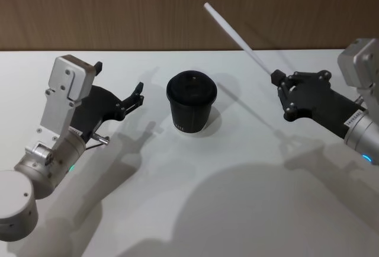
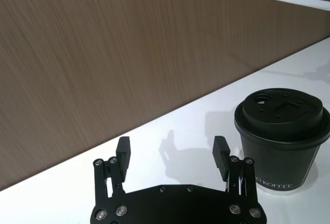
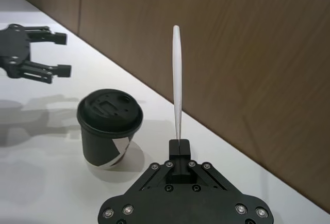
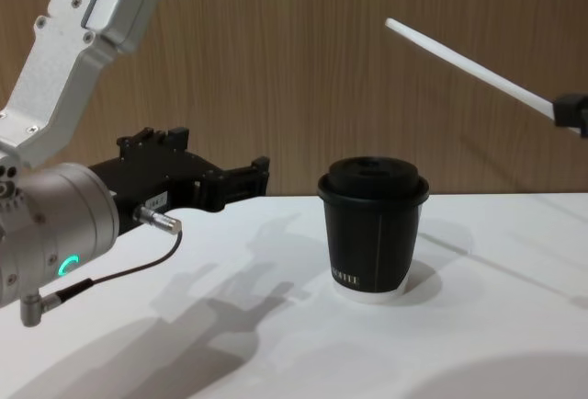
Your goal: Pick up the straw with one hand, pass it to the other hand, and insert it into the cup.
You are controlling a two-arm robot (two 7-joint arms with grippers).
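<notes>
Clearly, the right gripper (image 1: 276,79) was clamped on the lower end of the straw (image 1: 237,35), which slanted away between 10 and 11 o'clock, clear of the table (image 1: 237,180). The cup (image 1: 190,106) stood upright at that gripper's 9 o'clock, lid on. The left gripper (image 1: 118,76) hovered at the cup's 9 o'clock, fingers spread wide, holding nothing.

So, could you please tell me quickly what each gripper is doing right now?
Left gripper: open, empty, left of the cup.
Right gripper: shut on the straw, held in the air.
</notes>
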